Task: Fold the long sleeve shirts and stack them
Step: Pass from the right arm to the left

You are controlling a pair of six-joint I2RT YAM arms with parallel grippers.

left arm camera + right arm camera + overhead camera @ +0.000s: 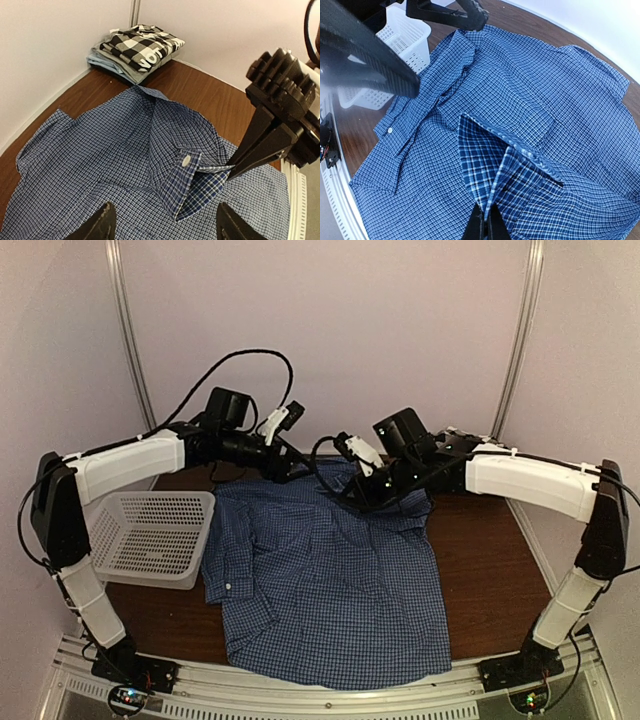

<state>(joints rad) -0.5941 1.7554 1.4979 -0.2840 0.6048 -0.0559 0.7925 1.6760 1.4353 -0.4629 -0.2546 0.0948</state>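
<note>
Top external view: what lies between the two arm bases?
The blue shirt, its hem along the near edge, with bare table at either end; the top view shows it.

The near shirt is fine blue-and-white check with white buttons. At eleven o'clock from my left wrist, the folded shirt is large black-and-white check, lettered white.

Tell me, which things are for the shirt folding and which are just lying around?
For the job:
blue shirt, spread out
black-and-white shirt, folded in the corner
right gripper, pinching the blue shirt
left gripper, open

Just lying around:
white basket, next to the blue shirt
</note>
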